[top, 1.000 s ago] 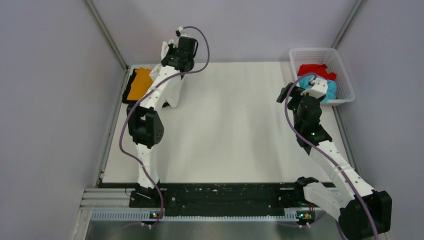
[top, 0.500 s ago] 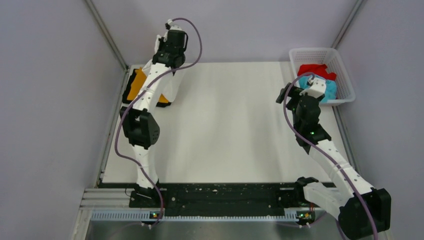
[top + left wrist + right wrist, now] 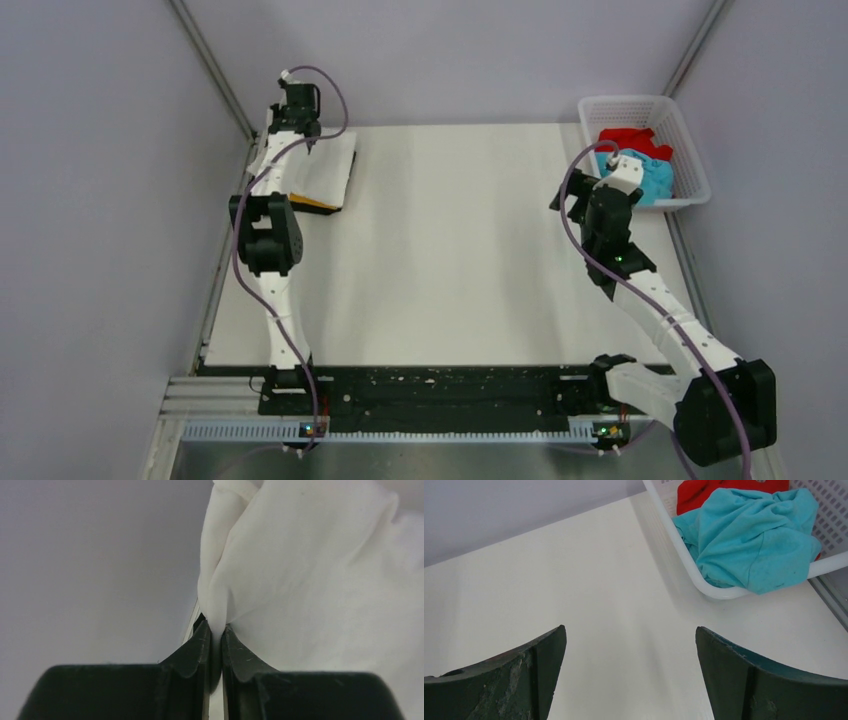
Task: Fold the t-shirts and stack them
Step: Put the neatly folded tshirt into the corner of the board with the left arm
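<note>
Since a second ago, the white t-shirt [image 3: 327,172] is brought down over the orange t-shirt [image 3: 312,203], far across the tabletop [image 3: 450,260] from the basket [image 3: 640,103], with a fold pinched in the left claw [image 3: 216,627]. Just beside the basket, where the red t-shirt [image 3: 704,492] and the teal t-shirt [image 3: 754,540] are kept, the right claw [image 3: 629,630] is held wide open.

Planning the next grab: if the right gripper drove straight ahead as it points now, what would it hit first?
Probably the back wall, beside the basket holding the teal shirt; the open right gripper seems aimed past its rim, though depth is unclear.
</note>
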You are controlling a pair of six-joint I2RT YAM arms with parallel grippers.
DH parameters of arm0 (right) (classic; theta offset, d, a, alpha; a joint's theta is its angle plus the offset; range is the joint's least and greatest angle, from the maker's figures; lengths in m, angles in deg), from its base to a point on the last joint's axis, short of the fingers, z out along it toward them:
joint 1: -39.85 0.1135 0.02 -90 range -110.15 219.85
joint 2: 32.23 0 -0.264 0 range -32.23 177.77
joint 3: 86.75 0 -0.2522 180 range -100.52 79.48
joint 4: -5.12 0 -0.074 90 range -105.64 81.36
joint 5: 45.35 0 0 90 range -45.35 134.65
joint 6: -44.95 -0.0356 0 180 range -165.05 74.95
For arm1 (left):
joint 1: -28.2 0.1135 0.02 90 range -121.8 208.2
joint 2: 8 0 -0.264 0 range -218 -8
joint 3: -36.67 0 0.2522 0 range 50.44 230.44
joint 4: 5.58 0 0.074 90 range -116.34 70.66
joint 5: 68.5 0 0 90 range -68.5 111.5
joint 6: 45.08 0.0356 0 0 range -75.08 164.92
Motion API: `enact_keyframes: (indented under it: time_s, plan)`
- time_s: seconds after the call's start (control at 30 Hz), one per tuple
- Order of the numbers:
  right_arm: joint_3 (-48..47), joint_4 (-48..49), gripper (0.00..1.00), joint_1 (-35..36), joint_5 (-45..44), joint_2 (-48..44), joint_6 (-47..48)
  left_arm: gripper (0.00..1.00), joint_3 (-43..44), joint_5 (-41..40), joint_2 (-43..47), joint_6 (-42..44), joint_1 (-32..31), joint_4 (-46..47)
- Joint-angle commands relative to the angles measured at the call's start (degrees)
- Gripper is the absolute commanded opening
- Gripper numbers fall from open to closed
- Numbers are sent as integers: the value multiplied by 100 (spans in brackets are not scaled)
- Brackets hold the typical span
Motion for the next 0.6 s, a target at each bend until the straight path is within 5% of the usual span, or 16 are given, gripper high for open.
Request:
enact_keyframes:
  time_s: [0.0,0.2,0.33,0.57]
  plan:
    - [-330,-177,99,-14,-34,138,-95,13,270,270,-535,-177,565,355]
    - [-447,-377,99,-7,29,179,-166,35,141,1099,-844,-706,958,518]
    - [-482,-528,99,-8,114,118,-218,63,304,1064,-886,-1383,1079,339]
    - [-128,-565,99,-15,258,-383,-334,96,238,674,303,-2565,1024,55]
